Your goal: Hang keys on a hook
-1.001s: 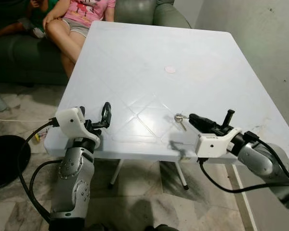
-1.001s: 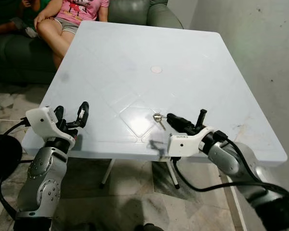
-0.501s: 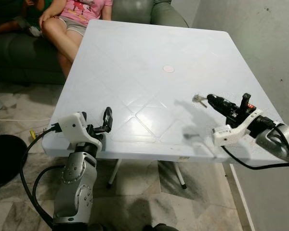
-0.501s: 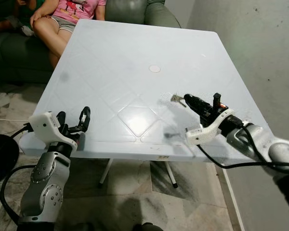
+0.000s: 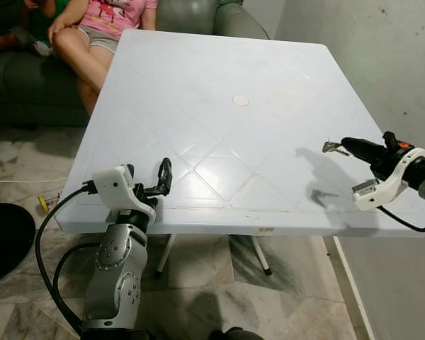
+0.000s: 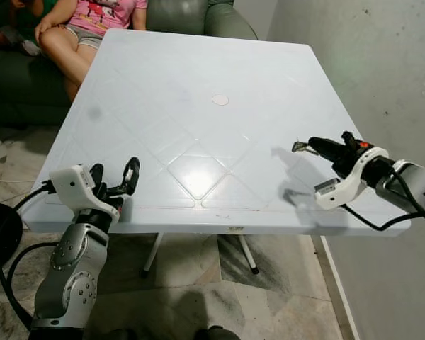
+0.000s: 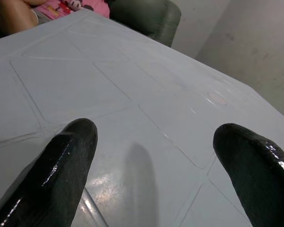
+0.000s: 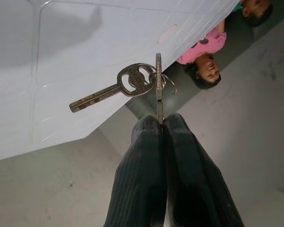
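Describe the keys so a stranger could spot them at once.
Find the big white plastic table, then its right edge, where the right hand hovers above it. Pinched between its black fingers is a small bunch of silver metal keys on a ring, the sole metal thing there.

Right pincer (image 8: pixel 162 124) clamped tight on one key, keys (image 8: pixel 132 82) on a ring just beyond its tips, white desk (image 8: pixel 61 56) behind, person in pink (image 8: pixel 203 52) farther off

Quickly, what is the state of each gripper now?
Left gripper: open, holding nothing, above the table.
Right gripper: closed on the keys.
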### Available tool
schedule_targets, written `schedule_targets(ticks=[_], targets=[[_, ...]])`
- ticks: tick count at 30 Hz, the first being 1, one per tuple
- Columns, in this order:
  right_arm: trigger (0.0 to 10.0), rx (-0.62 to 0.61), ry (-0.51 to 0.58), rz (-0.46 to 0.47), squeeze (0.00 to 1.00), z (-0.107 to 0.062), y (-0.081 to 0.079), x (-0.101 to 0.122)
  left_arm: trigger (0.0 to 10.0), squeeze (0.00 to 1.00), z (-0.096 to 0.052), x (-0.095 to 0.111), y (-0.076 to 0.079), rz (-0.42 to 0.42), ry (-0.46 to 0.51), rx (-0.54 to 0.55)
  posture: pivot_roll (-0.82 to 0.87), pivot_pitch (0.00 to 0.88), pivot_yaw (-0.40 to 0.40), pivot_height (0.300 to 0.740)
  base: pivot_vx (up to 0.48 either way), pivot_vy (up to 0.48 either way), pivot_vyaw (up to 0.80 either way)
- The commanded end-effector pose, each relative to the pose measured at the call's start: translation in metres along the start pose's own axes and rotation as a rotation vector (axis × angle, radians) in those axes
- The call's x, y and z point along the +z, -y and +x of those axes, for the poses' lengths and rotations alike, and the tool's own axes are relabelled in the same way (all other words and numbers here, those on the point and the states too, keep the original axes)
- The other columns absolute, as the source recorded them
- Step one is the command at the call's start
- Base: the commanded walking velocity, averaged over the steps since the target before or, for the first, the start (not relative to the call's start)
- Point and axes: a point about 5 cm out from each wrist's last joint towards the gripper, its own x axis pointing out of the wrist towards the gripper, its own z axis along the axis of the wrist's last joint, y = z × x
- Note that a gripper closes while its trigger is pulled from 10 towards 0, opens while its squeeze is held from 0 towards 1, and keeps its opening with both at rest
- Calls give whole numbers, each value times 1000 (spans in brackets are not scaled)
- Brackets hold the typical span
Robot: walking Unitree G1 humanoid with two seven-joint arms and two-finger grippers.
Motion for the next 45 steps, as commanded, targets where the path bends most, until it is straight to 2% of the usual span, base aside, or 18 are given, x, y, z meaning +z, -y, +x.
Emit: schedule_targets(ticks=[1,6,11,13,14,16,17,18,20,21,22,23,24,26,28,36,40,45], targets=[[10000,32,-116,-63,0,-3,0,-20,10000,0,-2,-2,8,-30,-4,-18,-27,157,-112,732,0,0,0],[10000,34,-390,-113,0,-10,4,-57,10000,0,-3,-3,11,-39,-6,-20,-24,160,-110,732,0,0,0],[10000,2,-411,-171,0,-12,7,-62,10000,0,-3,-2,12,-40,-4,-18,-22,161,-109,732,0,0,0],[10000,-177,-642,386,0,-19,1,-74,10000,0,-3,-2,12,-43,-5,-18,-21,162,-111,732,0,0,0],[10000,-177,-642,386,0,-19,1,-74,10000,0,-3,-2,12,-43,-5,-18,-21,162,-111,732,0,0,0],[10000,-330,-569,1135,0,7,3,-50,10000,0,-3,-2,13,-46,-5,-18,-20,163,-112,732,0,0,0],[10000,-330,-569,1135,0,7,3,-50,10000,0,-3,-2,13,-46,-5,-18,-20,163,-112,732,0,0,0],[10000,-388,-423,1667,0,25,13,-30,10000,0,-3,-2,13,-51,-6,-19,-20,163,-112,732,0,0,0],[10000,-476,-236,2050,0,32,30,-16,10000,0,-2,-2,14,-53,-5,-20,-21,164,-112,732,0,0,0],[10000,-506,-182,2143,0,33,35,-13,10000,0,-2,-1,15,-53,-5,-20,-21,164,-112,732,0,0,0],[10000,-574,-18,2450,0,33,47,-8,10000,0,-2,-1,15,-56,-3,-22,-21,164,-112,732,0,0,0],[10000,-574,-18,2450,0,33,47,-8,10000,0,-2,-1,15,-56,-3,-22,-21,164,-112,732,0,0,0],[10000,-664,139,2630,0,33,56,1,10000,0,-1,0,16,-62,2,-24,-16,163,-110,732,0,0,0],[10000,-717,222,2632,0,31,61,10,10000,0,0,1,16,-62,5,-24,-16,163,-110,732,0,0,0],[10000,-643,152,2498,0,34,59,27,10000,0,1,3,17,-64,10,-27,-14,161,-106,732,0,0,0],[10000,-695,207,2684,0,22,68,51,10000,0,15,19,19,-53,57,-61,-3,147,-88,732,0,0,0],[10000,-781,216,2691,0,22,75,57,10000,0,24,29,21,-37,82,-81,3,138,-81,732,0,0,0],[10000,-806,191,2566,0,18,84,67,10000,0,29,41,19,-7,109,-82,11,125,-77,732,0,0,0]])
